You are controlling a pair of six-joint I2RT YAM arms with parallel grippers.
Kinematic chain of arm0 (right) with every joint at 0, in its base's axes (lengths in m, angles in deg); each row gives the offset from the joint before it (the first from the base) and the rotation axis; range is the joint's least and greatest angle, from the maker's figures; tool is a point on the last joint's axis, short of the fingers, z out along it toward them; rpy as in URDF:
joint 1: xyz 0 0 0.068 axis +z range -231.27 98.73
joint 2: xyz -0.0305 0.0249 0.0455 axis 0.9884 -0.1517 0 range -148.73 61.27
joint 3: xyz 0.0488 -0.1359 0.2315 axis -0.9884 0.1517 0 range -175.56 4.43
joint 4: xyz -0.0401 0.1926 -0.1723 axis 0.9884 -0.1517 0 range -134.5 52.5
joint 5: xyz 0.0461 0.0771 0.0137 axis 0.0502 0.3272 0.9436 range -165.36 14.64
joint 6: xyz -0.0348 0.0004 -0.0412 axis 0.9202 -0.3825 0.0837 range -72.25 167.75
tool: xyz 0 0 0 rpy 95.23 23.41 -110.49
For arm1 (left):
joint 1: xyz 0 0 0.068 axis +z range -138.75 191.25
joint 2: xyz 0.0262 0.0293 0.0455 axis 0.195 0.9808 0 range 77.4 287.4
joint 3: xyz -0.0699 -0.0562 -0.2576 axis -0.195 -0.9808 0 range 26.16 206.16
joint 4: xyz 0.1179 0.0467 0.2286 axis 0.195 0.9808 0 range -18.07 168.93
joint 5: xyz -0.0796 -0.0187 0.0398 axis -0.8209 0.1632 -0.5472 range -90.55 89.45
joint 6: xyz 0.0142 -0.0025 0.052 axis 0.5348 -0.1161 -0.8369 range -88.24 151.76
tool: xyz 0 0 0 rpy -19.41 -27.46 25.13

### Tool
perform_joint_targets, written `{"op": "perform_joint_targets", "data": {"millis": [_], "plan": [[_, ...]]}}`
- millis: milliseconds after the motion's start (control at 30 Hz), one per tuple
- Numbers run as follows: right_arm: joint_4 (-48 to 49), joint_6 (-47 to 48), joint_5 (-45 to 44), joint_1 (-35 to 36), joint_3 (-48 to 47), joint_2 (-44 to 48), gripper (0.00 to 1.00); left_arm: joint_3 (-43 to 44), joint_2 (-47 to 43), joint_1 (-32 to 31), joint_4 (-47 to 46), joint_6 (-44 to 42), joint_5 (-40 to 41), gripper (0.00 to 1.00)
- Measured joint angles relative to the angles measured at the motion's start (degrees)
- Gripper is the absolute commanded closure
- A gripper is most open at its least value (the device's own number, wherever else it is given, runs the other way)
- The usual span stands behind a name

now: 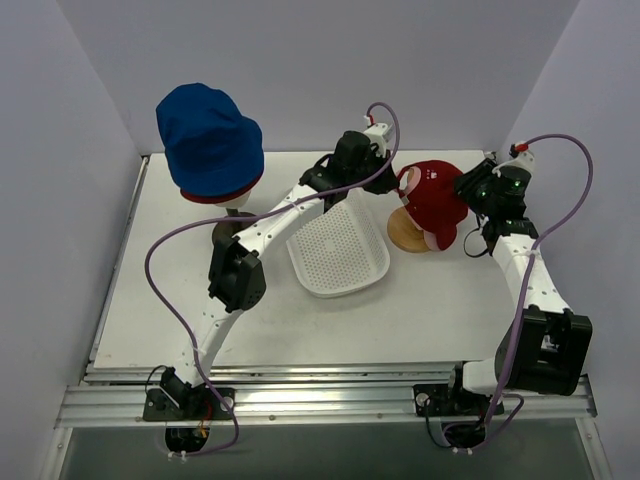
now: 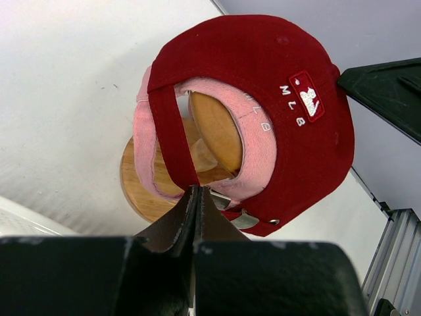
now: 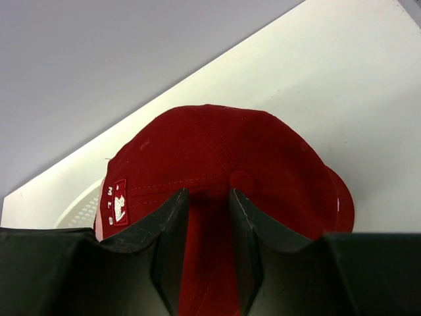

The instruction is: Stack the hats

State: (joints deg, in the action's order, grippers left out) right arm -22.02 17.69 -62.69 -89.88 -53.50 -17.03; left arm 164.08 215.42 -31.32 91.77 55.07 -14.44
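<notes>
The red cap [image 1: 435,195] is seated over the pink cap [image 2: 148,151] on a wooden stand [image 1: 403,238], right of the basket [image 1: 340,250]. The blue hat [image 1: 210,135] is stacked on the dark red hat [image 1: 228,196], far left. The red cap is apparently taken from two sides to settle it over the pink cap. The left gripper [image 2: 196,191], reached over the basket, is closed at the rear strap; a pinch cannot be confirmed. The right gripper [image 3: 206,197] is set narrow astride the crown.

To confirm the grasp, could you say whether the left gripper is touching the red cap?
Touching: in the left wrist view, the left gripper pinches the strap of the red cap.
</notes>
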Motion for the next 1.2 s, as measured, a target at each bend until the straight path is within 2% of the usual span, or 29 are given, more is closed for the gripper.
{"op": "perform_joint_targets", "data": {"millis": [233,367,500,633,867,1200], "plan": [[-1.57,1.22,-0.46,0.00,-1.44,-0.81,0.71,0.00,0.00,-0.11,-0.33,0.00,0.00,0.97],[-2.93,2.27,-1.77,0.00,-1.68,-0.96,0.66,0.00,0.00,-0.11,-0.35,0.00,0.00,0.97],[-3.32,3.02,-2.25,0.00,-1.88,-1.31,0.67,0.00,0.00,-0.11,-0.37,0.00,0.02,0.97],[-2.56,3.30,-2.08,0.00,-2.16,-2.01,0.76,-0.02,0.00,-0.11,-0.48,0.00,0.00,0.97],[-1.49,3.50,-1.86,0.00,-2.16,-2.08,0.99,-0.02,0.00,-0.15,-0.76,0.02,-0.02,0.97],[-3.19,3.58,-2.97,0.02,-2.21,-0.96,1.00,-0.02,0.00,-0.26,-0.96,0.52,-0.35,0.98]]}}
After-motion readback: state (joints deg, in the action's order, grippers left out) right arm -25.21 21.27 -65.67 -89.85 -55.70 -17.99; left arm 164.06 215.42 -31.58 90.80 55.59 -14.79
